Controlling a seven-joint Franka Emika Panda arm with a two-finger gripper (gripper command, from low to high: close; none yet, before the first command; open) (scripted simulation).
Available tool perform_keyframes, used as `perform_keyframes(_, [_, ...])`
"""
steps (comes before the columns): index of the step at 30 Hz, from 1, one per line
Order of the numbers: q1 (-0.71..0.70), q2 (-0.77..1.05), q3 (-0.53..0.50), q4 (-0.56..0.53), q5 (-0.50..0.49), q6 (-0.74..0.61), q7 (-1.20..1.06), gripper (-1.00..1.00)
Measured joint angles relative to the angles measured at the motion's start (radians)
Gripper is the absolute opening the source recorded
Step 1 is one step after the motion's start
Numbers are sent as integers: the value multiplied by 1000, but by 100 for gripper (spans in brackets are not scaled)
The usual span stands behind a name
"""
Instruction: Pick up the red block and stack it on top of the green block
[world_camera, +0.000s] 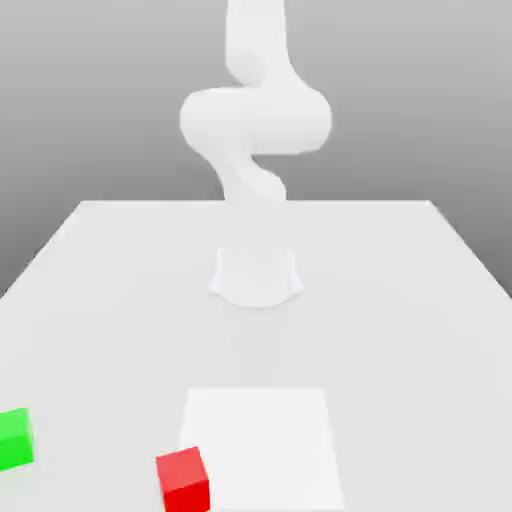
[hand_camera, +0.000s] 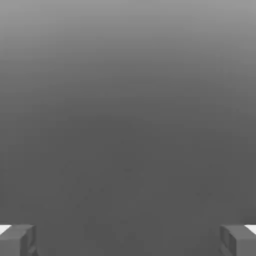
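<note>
The red block (world_camera: 183, 480) rests on the table near the front edge, touching the flat white square's near-left corner. Well apart from it, at the exterior view's left edge, sits the green block (world_camera: 14, 438). In the hand view my gripper (hand_camera: 128, 242) is open: its two grey fingertips (hand_camera: 17, 240) stand far apart with nothing between them, against plain grey background. The white arm (world_camera: 255, 125) rises from its base at the table's middle and leaves the exterior view at the top.
A flat white square patch (world_camera: 265, 440) lies on the light grey table (world_camera: 400, 300) in front of the arm's round base (world_camera: 256, 278). The table's side edges slant inward toward the back.
</note>
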Motion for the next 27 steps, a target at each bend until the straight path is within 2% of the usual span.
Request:
perform_keyframes(10, [83,370,-134,-42,90,121,-248,0])
perform_keyframes(17, [96,624,-181,-70,148,204,-417,0])
perform_keyframes(27, [56,968,-193,-107,128,347,-572,0])
